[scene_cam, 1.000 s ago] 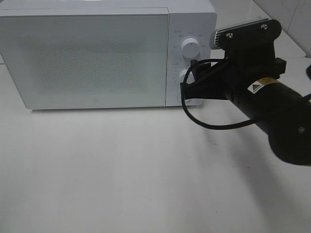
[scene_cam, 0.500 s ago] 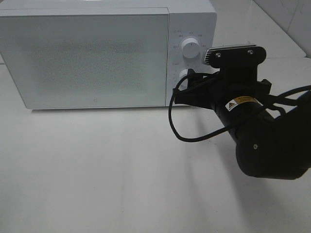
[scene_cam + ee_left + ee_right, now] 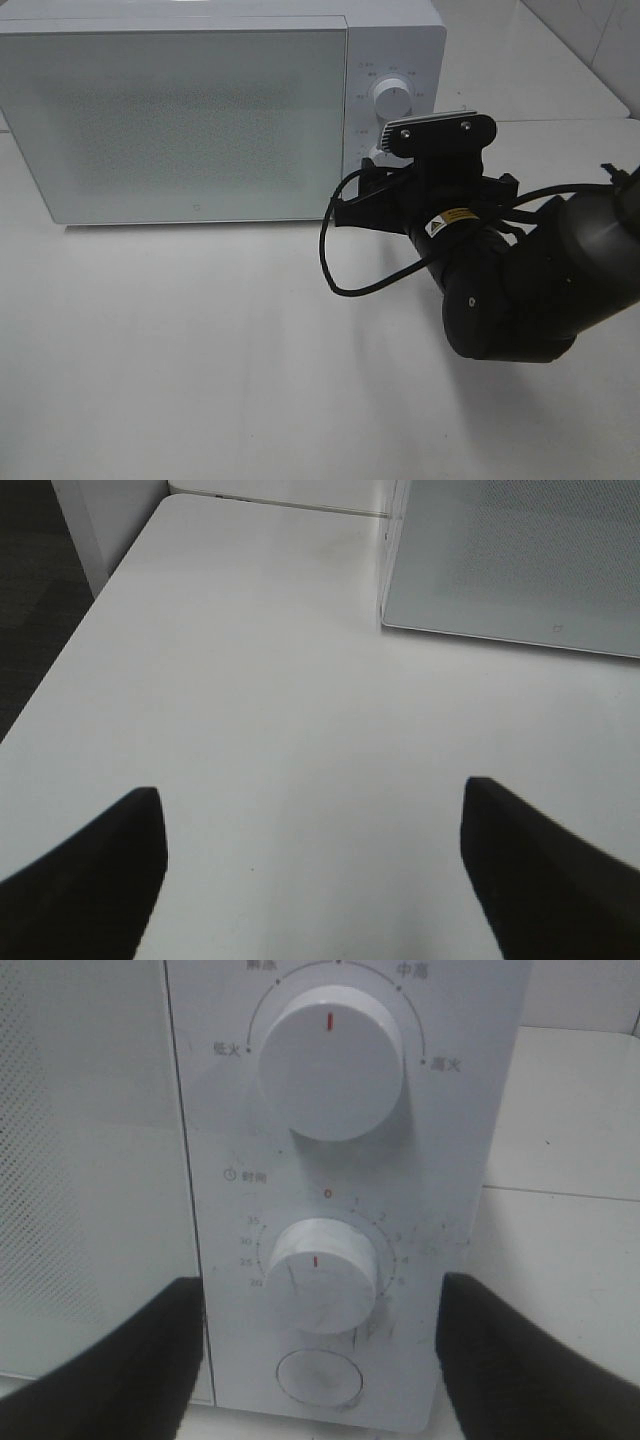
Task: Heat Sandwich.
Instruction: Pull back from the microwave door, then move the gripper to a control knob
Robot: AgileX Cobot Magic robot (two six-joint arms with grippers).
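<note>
The sandwich and its pink plate are out of view. The white microwave (image 3: 180, 120) stands at the back with its door shut. My right gripper (image 3: 362, 190) is at the microwave's control panel. In the right wrist view it is open (image 3: 320, 1360), with a dark finger (image 3: 120, 1360) on each side of the lower timer dial (image 3: 320, 1275) and the round button (image 3: 318, 1377); I cannot tell whether it touches them. The upper power dial (image 3: 332, 1070) is above. My left gripper (image 3: 315, 870) is open and empty over bare table.
A black cable (image 3: 335, 270) loops down from the right arm over the white table (image 3: 200, 350). In the left wrist view the microwave's front corner (image 3: 520, 560) is ahead, and the table's edge (image 3: 60, 670) drops to dark floor.
The right arm has swung left and farther from the camera, its gripper staying at the control panel. The cable loop moved left with it.
</note>
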